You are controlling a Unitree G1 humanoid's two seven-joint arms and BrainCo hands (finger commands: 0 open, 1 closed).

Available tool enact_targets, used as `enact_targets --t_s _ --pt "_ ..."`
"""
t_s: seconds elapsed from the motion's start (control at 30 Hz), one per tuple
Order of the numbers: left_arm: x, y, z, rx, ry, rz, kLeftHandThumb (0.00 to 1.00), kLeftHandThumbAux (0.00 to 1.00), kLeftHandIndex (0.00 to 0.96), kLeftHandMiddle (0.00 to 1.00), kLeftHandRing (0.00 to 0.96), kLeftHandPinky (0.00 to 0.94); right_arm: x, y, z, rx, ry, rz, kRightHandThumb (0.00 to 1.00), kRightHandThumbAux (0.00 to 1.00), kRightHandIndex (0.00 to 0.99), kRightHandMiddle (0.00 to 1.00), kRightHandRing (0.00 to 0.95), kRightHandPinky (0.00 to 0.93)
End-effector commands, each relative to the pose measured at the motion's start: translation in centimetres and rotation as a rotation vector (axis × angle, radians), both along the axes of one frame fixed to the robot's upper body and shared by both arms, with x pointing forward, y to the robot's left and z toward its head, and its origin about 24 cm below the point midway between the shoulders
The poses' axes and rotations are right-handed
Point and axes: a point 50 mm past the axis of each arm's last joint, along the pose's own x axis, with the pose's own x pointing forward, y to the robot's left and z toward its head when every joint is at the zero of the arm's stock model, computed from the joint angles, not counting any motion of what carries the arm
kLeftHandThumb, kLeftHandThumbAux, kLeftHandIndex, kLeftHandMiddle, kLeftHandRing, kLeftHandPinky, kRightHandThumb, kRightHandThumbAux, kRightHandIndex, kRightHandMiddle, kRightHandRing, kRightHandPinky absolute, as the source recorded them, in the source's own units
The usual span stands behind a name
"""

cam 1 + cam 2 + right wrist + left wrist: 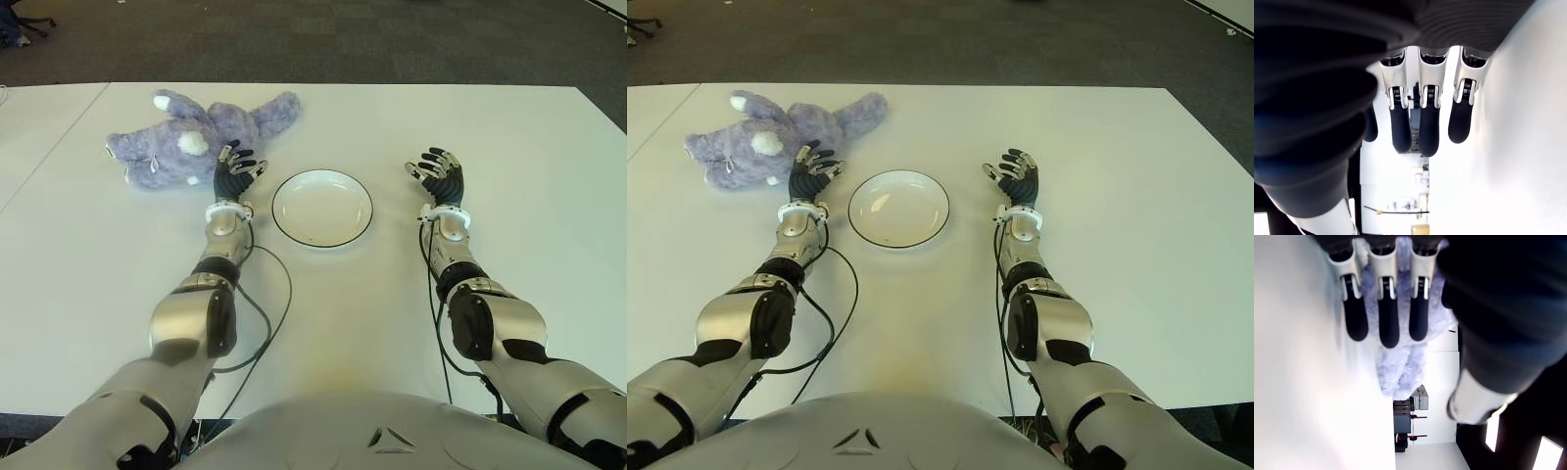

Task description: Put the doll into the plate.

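Observation:
A fluffy purple doll (196, 137) lies on its side on the white table (490, 137), at the far left. An empty white plate (321, 207) with a dark rim sits near the middle. My left hand (235, 168) is between them, just in front of the doll's body, fingers spread and holding nothing; its wrist view shows the doll's fur (1400, 357) just past the fingertips (1388, 328). My right hand (438, 172) shows to the right of the plate, fingers relaxed, nothing in it.
Dark carpet (392, 39) lies beyond the table's far edge. A second table's edge (39, 127) adjoins at the left. Black cables (269, 294) trail along both forearms over the tabletop.

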Motion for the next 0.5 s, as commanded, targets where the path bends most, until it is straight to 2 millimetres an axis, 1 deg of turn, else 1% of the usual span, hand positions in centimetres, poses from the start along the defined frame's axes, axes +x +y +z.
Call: enact_targets --t_s 0.03,0.4,0.5 --pt "-6.1 0.3 -7.1 -0.026 0.333 0.038 0.110 0.845 0.142 0.282 0.317 0.335 -6.5 1.9 -8.4 0.094 0.384 0.008 0.170 0.880 0.250 0.307 0.315 0.309" --pt "-6.8 -1.0 -6.9 0.064 0.216 -0.003 0.101 0.801 0.142 0.270 0.309 0.342 -6.5 2.1 -8.4 0.087 0.383 0.009 0.148 0.875 0.246 0.299 0.310 0.303" --pt "-7.0 -1.0 -6.9 0.096 0.202 -0.011 0.078 0.791 0.142 0.265 0.303 0.334 -6.5 2.1 -8.4 0.087 0.382 0.010 0.143 0.870 0.247 0.301 0.310 0.303"
